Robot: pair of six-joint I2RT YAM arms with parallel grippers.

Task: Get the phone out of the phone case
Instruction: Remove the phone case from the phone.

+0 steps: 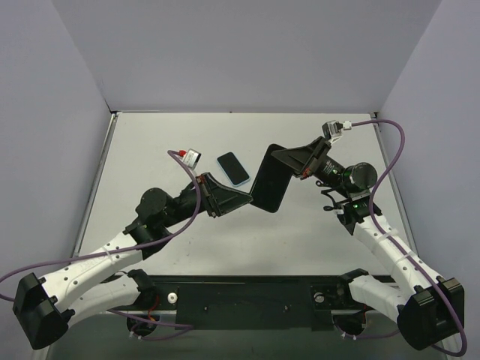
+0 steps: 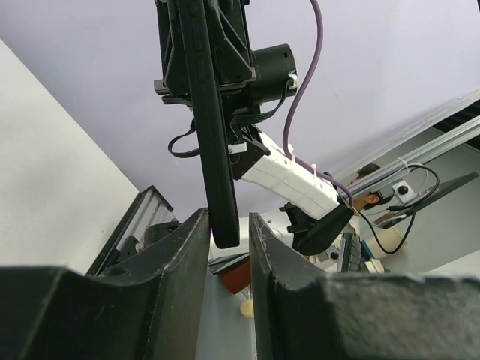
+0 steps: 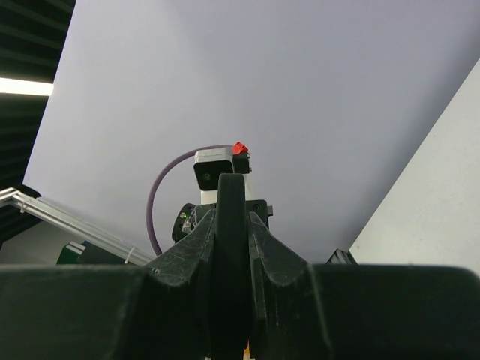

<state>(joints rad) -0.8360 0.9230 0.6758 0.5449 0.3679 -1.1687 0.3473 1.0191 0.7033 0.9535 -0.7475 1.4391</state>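
A black phone case (image 1: 268,180) hangs tilted above the table between both arms. My right gripper (image 1: 302,166) is shut on its upper right end; the right wrist view shows the case's edge (image 3: 231,247) pinched between the fingers. My left gripper (image 1: 247,199) is at the lower left end. Its fingers stand open on either side of the case's edge (image 2: 214,150), with a thin gap showing beside the right finger (image 2: 266,255). I cannot tell whether anything sits inside the case. A phone (image 1: 232,167) with a dark screen and a light blue rim lies flat on the table, left of the case.
Grey walls close the table at the back and both sides. Purple cables loop from both wrists. A black rail (image 1: 247,300) with the arm bases runs along the near edge.
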